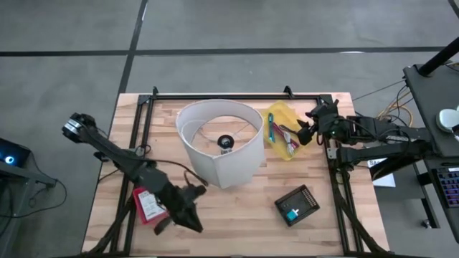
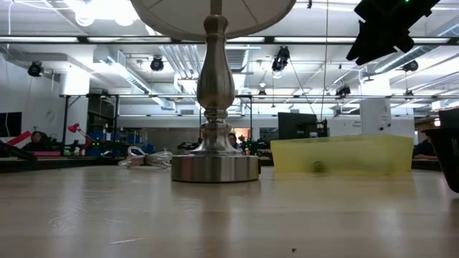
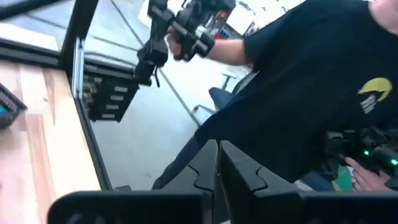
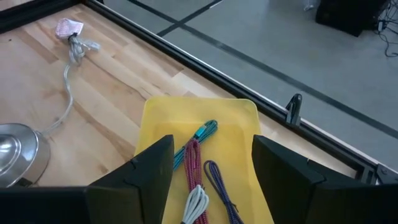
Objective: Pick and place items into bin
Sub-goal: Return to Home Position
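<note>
The yellow bin [image 1: 281, 115] lies on the table at the far right, beside the lamp; it also shows in the low view [image 2: 344, 154] and in the right wrist view [image 4: 186, 115]. In it lie a teal bundle [image 4: 204, 132], a red cord bundle [image 4: 193, 158], a purple cord [image 4: 219, 179] and a white one [image 4: 196, 202]. My right gripper [image 4: 211, 180] is open and empty above the bin's right part [image 1: 305, 133]. My left gripper [image 1: 188, 215] is shut and empty [image 3: 217, 180] over the near left of the table.
A lamp with a white shade [image 1: 219, 143] stands mid-table on a metal base [image 2: 215, 168]; its cable [image 4: 69, 68] lies toward the far edge. A black device [image 1: 296, 205] lies near right, a red packet [image 1: 148, 204] under my left arm. A person [image 3: 323, 81] stands at the near side of the table.
</note>
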You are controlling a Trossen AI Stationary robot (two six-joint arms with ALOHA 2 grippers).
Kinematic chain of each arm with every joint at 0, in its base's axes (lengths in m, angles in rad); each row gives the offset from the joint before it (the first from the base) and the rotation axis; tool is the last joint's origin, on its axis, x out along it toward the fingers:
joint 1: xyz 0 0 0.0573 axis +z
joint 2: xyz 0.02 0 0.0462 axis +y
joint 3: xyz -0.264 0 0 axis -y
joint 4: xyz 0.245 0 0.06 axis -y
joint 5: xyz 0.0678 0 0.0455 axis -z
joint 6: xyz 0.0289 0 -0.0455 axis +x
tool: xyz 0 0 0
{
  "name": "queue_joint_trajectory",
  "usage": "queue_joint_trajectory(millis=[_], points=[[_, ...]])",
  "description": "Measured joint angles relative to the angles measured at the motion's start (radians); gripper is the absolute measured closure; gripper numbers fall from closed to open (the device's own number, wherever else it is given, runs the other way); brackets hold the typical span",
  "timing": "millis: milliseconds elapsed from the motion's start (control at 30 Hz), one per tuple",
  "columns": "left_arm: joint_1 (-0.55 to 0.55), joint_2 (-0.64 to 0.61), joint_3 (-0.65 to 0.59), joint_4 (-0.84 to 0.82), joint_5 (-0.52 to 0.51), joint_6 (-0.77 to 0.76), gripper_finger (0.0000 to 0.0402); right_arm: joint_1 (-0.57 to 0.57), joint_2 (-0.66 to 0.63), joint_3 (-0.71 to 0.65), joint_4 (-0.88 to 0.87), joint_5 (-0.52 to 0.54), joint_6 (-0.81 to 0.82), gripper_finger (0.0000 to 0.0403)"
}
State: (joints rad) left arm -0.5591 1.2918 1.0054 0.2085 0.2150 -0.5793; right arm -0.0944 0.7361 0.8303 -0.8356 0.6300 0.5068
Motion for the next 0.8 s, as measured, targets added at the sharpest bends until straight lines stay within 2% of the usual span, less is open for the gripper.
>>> queue_joint_trajectory(millis=[367,500,600,700,800], points=[[0.0,-0.281,0.0,-0.167,-0.107,0.119,0.0401,0.0,-0.003,0.0,0.003,-0.001,0.013,0.02],[0.001,-0.408,0.0,-0.316,-0.307,0.226,0.0401,0.0,-0.003,0.0,0.005,-0.001,0.012,0.0199],[0.001,-0.476,-0.006,-0.351,-0.483,0.391,0.0401,0.0,-0.003,0.0,0.005,-0.001,0.009,0.02],[0.015,-0.532,-0.033,-0.345,-0.573,0.541,0.0401,0.0,-0.003,0.0,0.005,-0.001,0.008,0.02],[0.05,-0.595,-0.095,-0.334,-0.64,0.566,0.0401,0.0,-0.003,0.0,0.005,0.0,0.005,0.02]])
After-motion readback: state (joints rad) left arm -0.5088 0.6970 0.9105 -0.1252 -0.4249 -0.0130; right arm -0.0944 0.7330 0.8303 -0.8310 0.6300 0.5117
